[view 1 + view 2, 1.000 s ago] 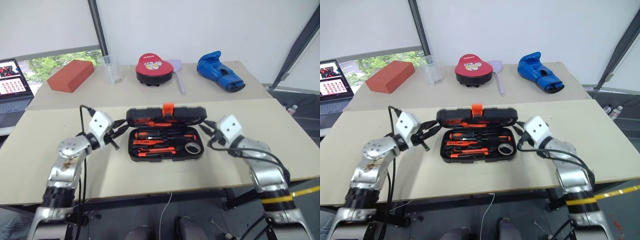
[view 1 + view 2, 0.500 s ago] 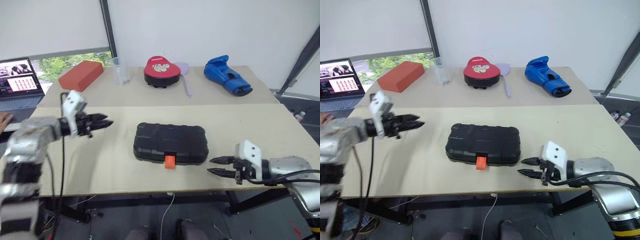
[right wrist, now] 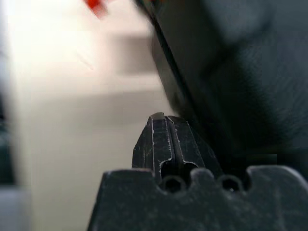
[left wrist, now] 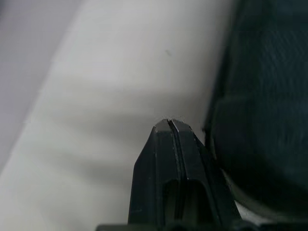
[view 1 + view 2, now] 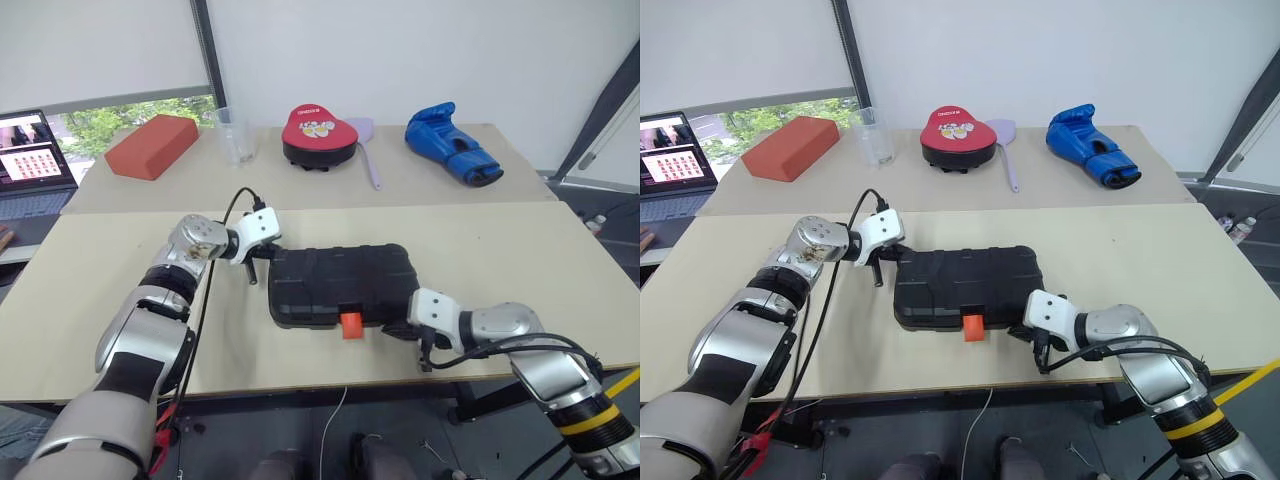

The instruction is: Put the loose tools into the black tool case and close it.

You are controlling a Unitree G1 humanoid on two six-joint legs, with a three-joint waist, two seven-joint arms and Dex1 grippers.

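The case lay shut on the near table, lid down, with its orange latch at the near edge, toward the robot. No loose tool lay on the table, so they were most likely inside.

The left gripper rested at the far left corner of the case, its fingers clenched together on nothing. The right gripper was at the near right corner, just beside the latch, also clenched and empty (its wrist view showed the two pads pressed flat against each other). Whether either tip really touched the plastic I could not tell.

The latch seemed to stick out a little, so perhaps it was not snapped. The risk from here: with both grippers pushing at opposite corners, the case could turn or slide on the smooth table, and it could go toward the near edge. If the latch stayed unsnapped, the lid might open again when the case is lifted, and the tools would fall out.
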